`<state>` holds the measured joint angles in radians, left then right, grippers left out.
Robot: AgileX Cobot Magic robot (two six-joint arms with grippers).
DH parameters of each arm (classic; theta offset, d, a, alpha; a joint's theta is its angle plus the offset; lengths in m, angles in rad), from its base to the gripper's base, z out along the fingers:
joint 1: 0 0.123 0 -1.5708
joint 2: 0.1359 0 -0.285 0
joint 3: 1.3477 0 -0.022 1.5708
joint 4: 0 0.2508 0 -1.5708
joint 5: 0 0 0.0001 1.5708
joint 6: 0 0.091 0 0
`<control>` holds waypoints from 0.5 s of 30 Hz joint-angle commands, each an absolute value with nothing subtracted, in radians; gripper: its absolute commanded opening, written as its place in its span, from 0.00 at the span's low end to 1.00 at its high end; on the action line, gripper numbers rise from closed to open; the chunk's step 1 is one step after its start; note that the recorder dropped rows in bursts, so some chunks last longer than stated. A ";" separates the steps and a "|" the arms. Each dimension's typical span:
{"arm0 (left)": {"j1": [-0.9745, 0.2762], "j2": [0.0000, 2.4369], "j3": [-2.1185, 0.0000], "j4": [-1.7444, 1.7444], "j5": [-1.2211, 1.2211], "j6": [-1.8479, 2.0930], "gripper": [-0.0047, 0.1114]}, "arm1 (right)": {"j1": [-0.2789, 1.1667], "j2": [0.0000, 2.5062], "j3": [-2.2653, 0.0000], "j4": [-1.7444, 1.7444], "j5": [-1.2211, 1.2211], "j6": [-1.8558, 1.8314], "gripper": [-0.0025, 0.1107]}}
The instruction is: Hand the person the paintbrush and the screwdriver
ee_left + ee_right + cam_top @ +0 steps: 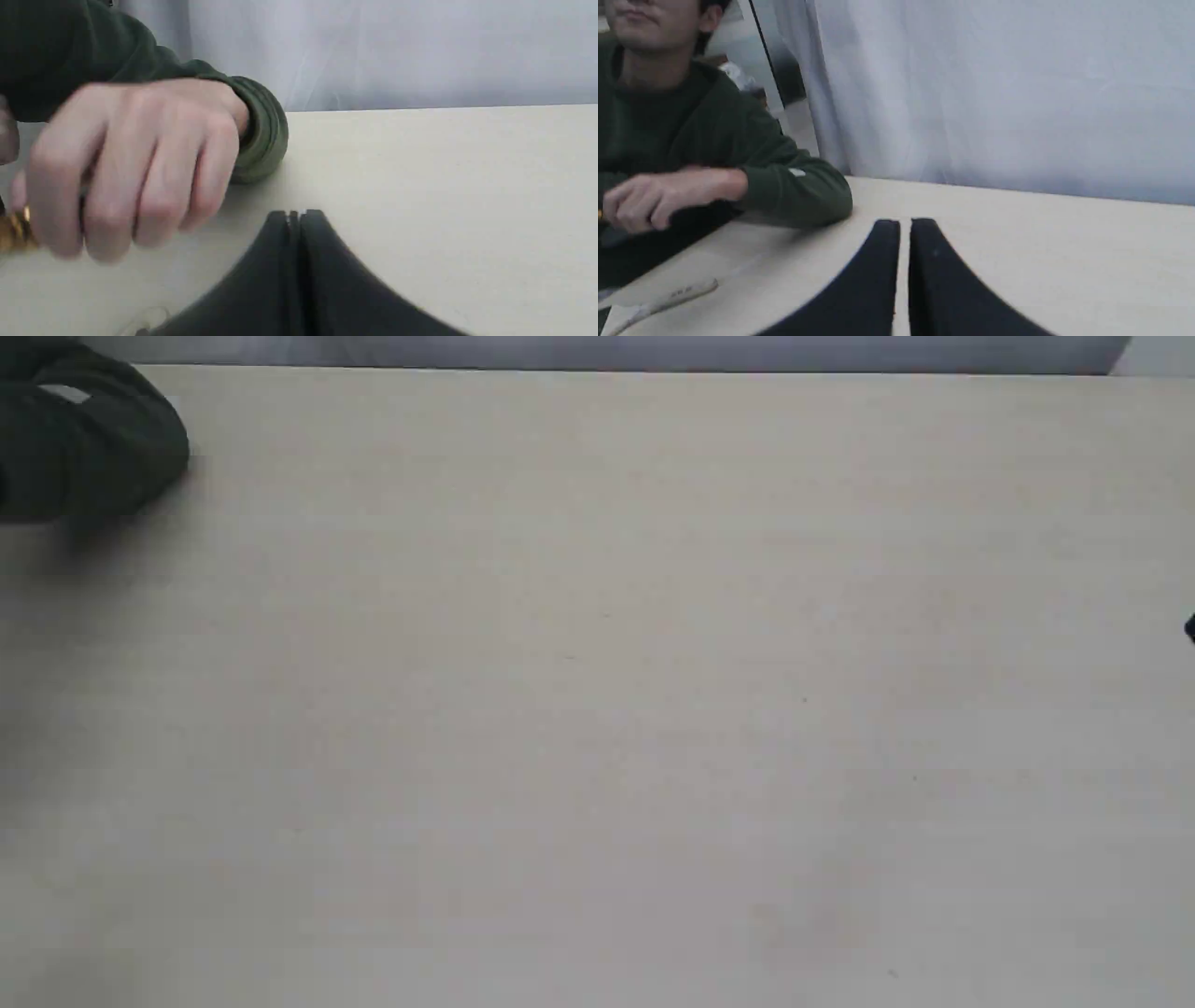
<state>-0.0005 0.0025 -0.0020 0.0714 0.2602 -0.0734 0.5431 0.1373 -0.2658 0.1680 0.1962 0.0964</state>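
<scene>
The person's hand (131, 172) in a dark green sleeve (93, 439) is closed around the screwdriver (14, 229). Only a gold, ringed bit of the tool shows past the fingers. My left gripper (295, 213) sits just beside that hand, shut with nothing between its fingers. The paintbrush (668, 297) lies flat on the table near the person (691, 135), its pale wooden handle with the dark mark showing. My right gripper (905, 223) is well away from it, shut to a thin slit and holding nothing.
The pale table (597, 709) fills the exterior view, and neither gripper appears there apart from a black speck (1190, 627) at the right edge. A white curtain (994, 93) hangs behind the table's far edge.
</scene>
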 commanded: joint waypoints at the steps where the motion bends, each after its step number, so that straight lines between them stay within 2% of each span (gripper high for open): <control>1: -0.007 0.000 0.000 0.067 0.250 -0.075 0.04 | 0.537 0.081 -0.218 0.172 0.129 0.090 0.06; 15: -0.007 0.000 0.000 0.069 0.250 -0.075 0.04 | 0.537 0.000 -0.067 0.167 -0.036 -0.062 0.06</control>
<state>-0.0005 0.0025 -0.0020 0.0714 0.2602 -0.0734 0.5431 0.0046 -0.0756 0.1680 -0.0123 -0.0175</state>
